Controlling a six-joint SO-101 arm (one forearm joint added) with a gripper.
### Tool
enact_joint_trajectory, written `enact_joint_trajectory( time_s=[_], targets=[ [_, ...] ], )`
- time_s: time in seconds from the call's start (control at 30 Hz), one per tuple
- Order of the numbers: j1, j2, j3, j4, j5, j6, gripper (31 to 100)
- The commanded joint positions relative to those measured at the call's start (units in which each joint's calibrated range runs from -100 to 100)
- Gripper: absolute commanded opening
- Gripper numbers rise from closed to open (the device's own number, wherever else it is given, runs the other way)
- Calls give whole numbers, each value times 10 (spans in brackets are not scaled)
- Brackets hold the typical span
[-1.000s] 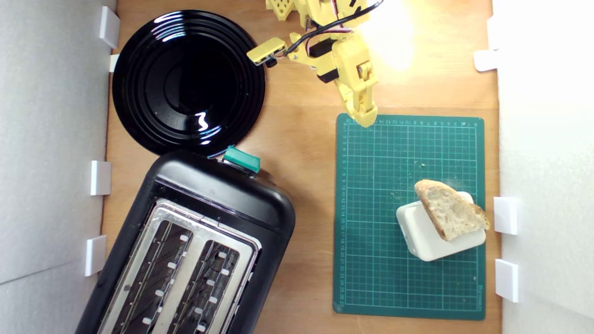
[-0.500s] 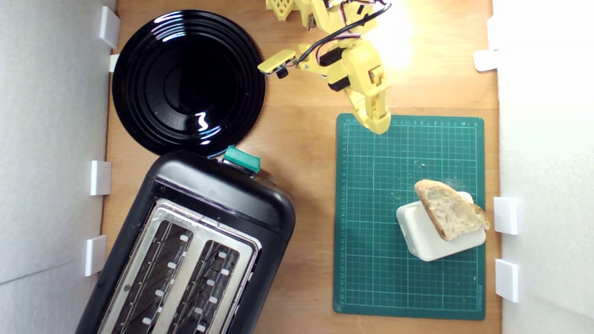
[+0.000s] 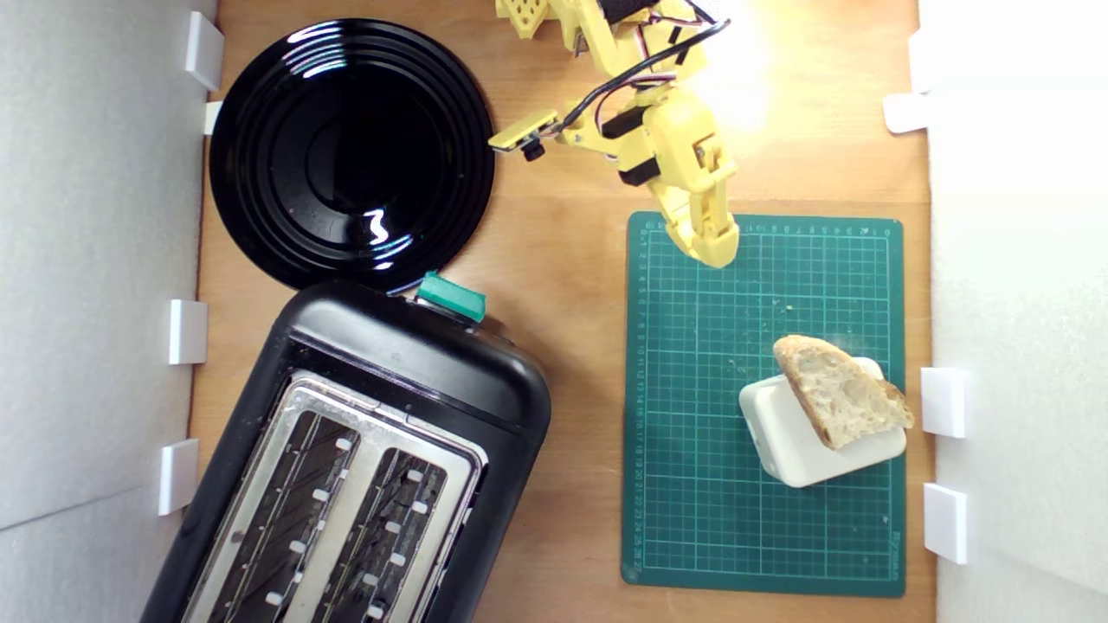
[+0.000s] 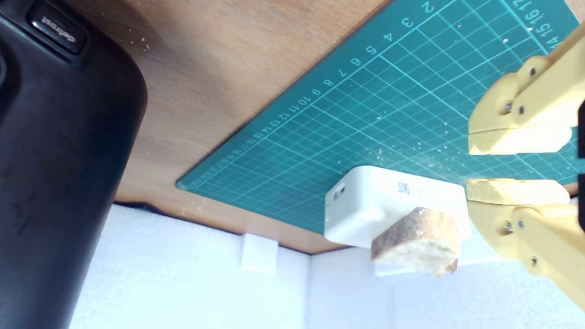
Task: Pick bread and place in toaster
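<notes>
Over the last second the yellow pincer (image 3: 717, 251) had crept from just off the cutting mat's (image 3: 692, 484) corner nearest the black plate (image 3: 260, 130) to a spot over the mat itself, swinging a little toward the bread (image 3: 838, 391) as it went. In the wrist view its jaws stood slightly apart with nothing between them, a narrow gap showing only mat and crumbs. The bread, a wedge of rustic white with a tan crust, lay propped on the cream box (image 3: 783, 441) near the mat's edge farthest from the toaster (image 3: 415, 363), one end overhanging the box; it had not stirred. The pincer remained well apart from it. The toaster sat off the mat on the wooden counter (image 3: 571, 260), its two slots facing up and its teal lever (image 3: 450, 296) beside the plate. By my reading this was the approach, early in the task: the reach was closing on the bread, and the jaws would probably need to part wider before a grasp.
</notes>
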Motion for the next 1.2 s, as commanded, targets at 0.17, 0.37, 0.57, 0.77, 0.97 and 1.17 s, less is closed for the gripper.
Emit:
enact_joint_trajectory(
  time_s=[0.17,0.37,0.57,0.77,0.97,1.17],
  targets=[
    [-7,43,-32,30,-55,0,567],
    [-7,102,-85,51,-55,-1,573],
    [-7,148,-126,62,-55,-1,575],
    [-7,158,-145,65,-55,-2,577],
    [-7,168,-160,65,-55,-2,628],
    [-7,223,-215,65,-55,-2,674]
  ],
)
